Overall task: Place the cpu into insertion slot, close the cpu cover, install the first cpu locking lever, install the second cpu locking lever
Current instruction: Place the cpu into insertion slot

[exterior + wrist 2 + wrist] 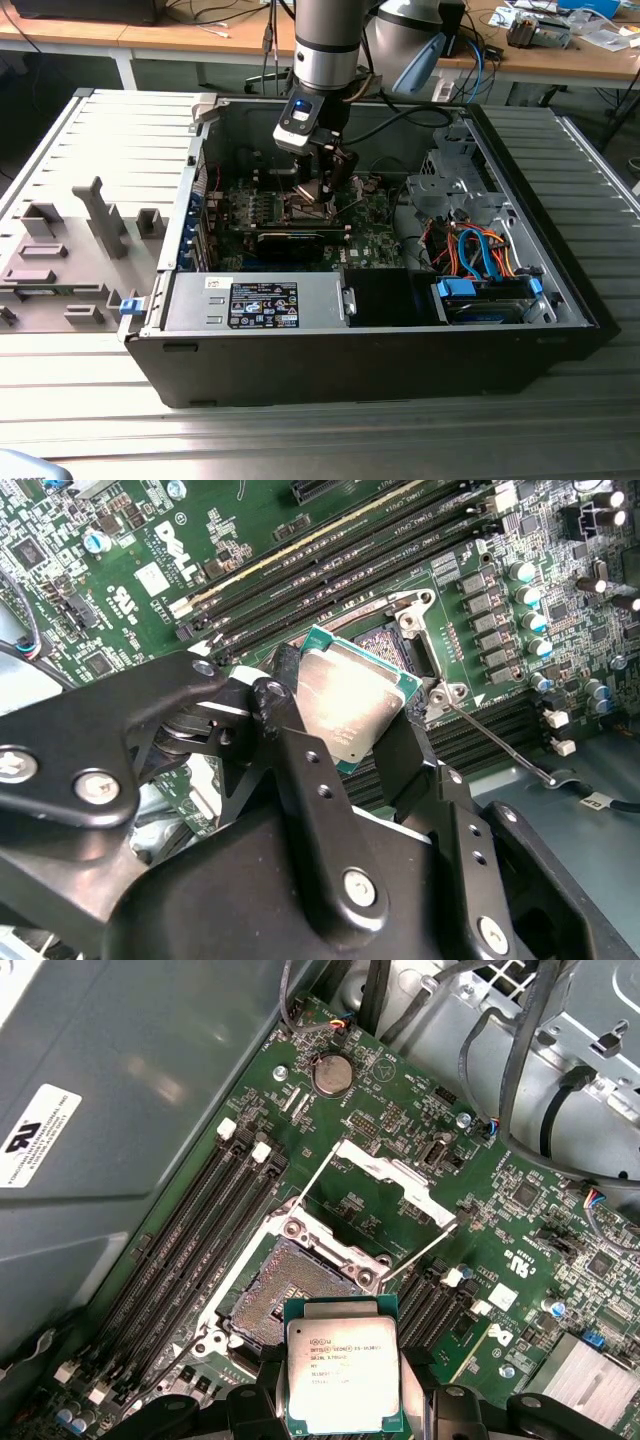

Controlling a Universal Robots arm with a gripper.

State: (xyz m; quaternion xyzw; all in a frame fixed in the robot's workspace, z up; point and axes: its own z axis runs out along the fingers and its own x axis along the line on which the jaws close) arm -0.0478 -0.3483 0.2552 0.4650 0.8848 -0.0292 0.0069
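Observation:
My gripper (318, 192) reaches down into the open computer case and is shut on the cpu (343, 1375), a flat square chip with a dull silver top and a green edge. In both wrist views the black fingers (402, 748) press on two opposite sides of the chip (350, 705). The chip hangs tilted just above and beside the insertion slot (285, 1295), whose dark pin field is uncovered (400, 645). The cpu cover (385, 1168), a silver frame with a window, stands swung open on the far side of the slot. Two thin locking levers (420, 1255) (495, 740) stick out, unlatched.
Long black memory slots (190, 1250) run along both sides of the socket, and a coin battery (332, 1073) and cable bundles (520, 1080) lie beyond it. A grey case wall (120, 1080) stands close by. The power supply (262, 303) and drive bay cables (480, 260) sit nearer the front.

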